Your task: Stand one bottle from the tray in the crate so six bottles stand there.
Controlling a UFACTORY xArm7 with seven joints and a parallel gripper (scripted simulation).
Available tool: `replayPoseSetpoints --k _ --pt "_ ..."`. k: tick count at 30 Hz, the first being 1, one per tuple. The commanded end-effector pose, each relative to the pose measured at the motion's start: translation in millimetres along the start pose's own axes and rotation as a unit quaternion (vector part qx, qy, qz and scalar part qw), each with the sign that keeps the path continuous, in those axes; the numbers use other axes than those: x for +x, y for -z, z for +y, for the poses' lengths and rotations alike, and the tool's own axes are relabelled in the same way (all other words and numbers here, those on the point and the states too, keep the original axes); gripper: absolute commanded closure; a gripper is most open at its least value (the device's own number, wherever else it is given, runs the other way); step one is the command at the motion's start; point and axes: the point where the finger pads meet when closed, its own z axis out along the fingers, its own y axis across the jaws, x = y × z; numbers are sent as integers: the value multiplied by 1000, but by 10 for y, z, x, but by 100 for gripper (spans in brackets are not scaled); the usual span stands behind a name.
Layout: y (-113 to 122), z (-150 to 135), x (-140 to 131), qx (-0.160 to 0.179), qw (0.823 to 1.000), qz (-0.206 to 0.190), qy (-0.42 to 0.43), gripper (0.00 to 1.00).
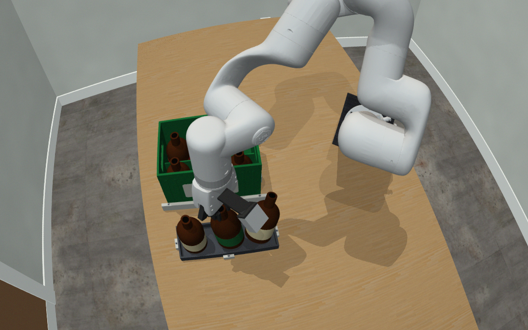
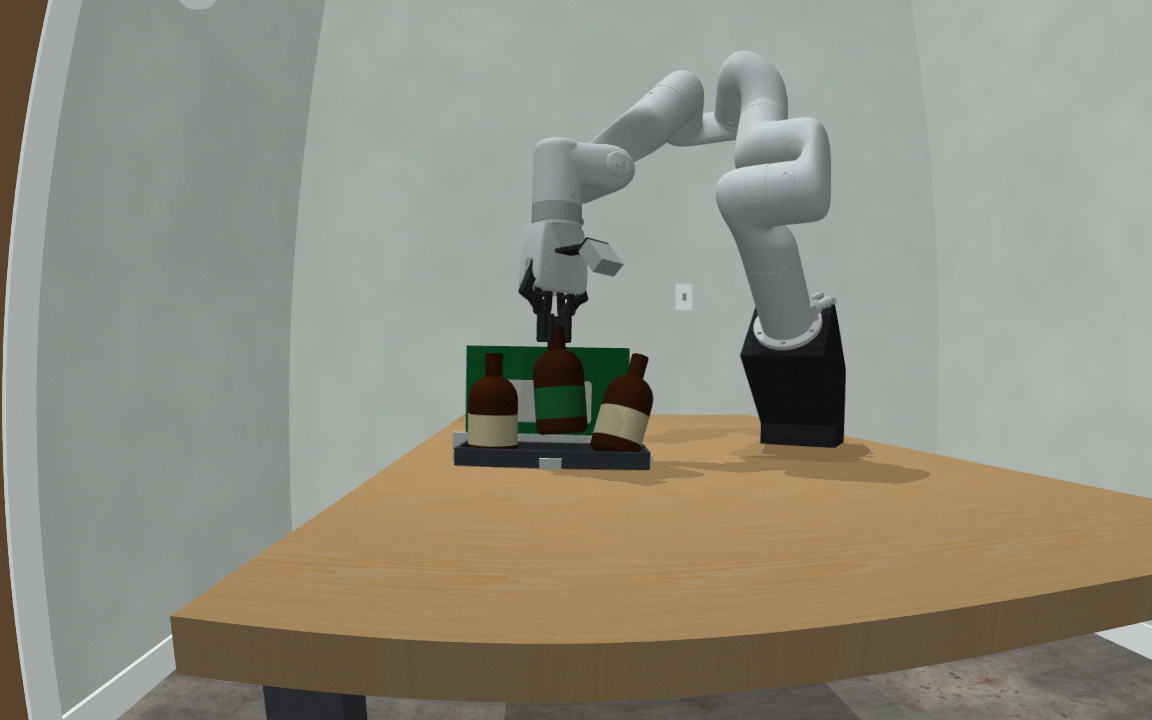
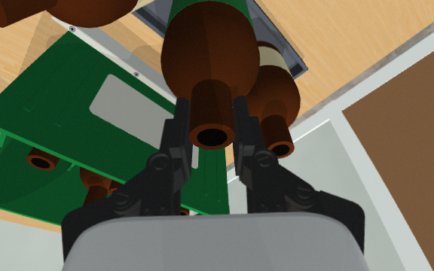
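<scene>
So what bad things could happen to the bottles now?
The cream-label bottle on the tray is already leaning hard away from the lifted one. It may topple off, yet it must end upright.

The fingers pinch only the neck of the green-label bottle, so it could swing or slip.

The arm hides most crate cells from above, so which one is free is hard to tell; it might land on another bottle.
</scene>
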Motion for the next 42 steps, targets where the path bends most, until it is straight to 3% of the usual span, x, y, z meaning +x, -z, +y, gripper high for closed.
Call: replayPoseSetpoints --k 1,42 --pt "16 6 1 -1 1000 0 0 100" --pt "369 8 0 -1 1000 0 0 100"
